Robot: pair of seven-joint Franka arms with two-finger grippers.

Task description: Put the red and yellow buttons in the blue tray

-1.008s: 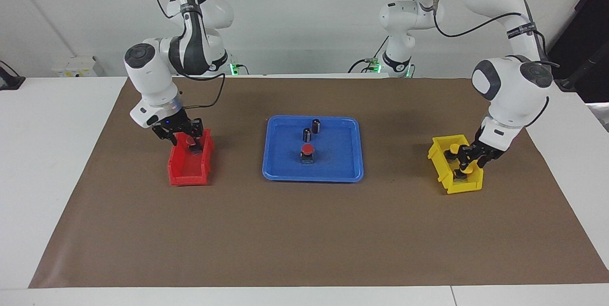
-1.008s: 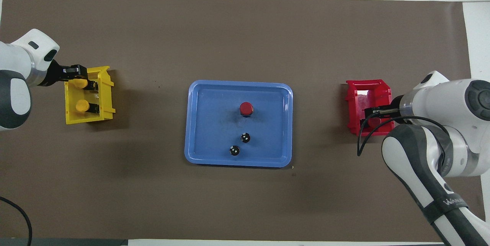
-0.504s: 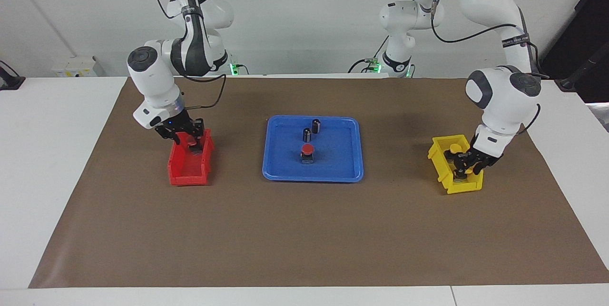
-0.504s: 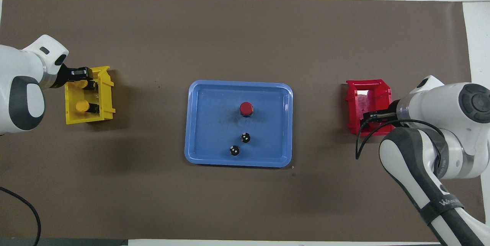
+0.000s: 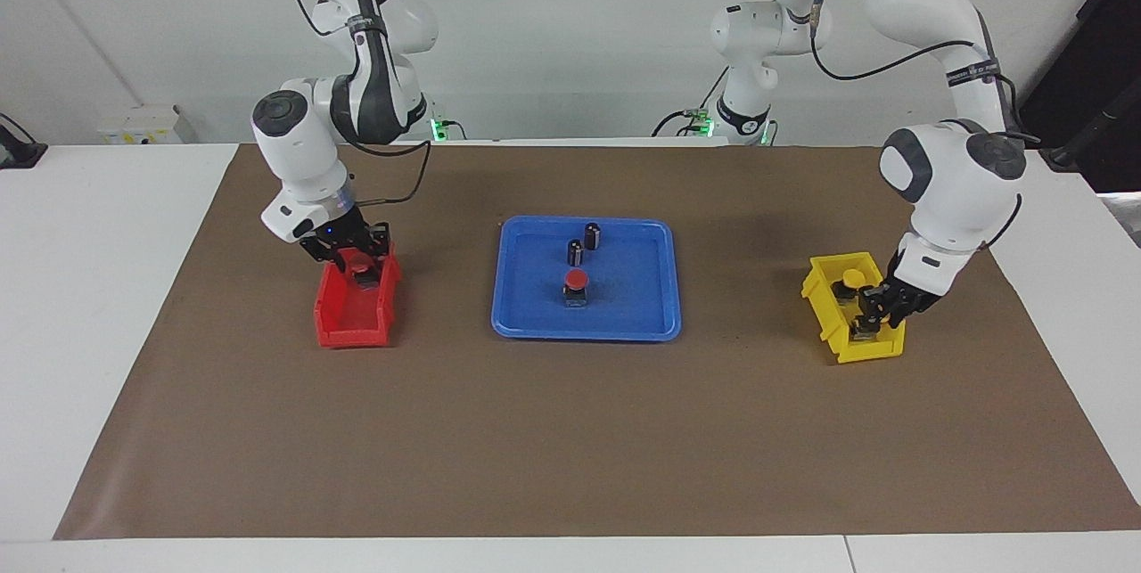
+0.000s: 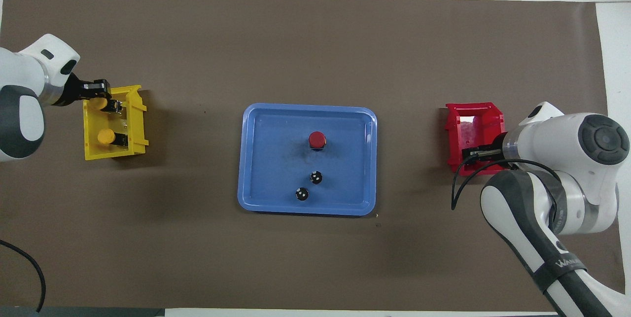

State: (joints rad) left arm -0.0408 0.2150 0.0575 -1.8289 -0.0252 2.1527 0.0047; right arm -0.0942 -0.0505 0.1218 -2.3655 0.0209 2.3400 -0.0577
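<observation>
Pickup step: left gripper is clamped on a yellow button in the yellow bin; right gripper grip unclear. Next: lift toward blue tray.

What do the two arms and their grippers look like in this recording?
Both are glossy white jointed arms with dark grey round joint caps and black cables banded along the links. The right arm's forearm has a black panel with white lettering. The left gripper and right gripper are small, black, two-fingered.

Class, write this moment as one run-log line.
left gripper: shut on yellow button in yellow bin | right gripper: at red button in red bin | blue tray: holds second red button
</observation>
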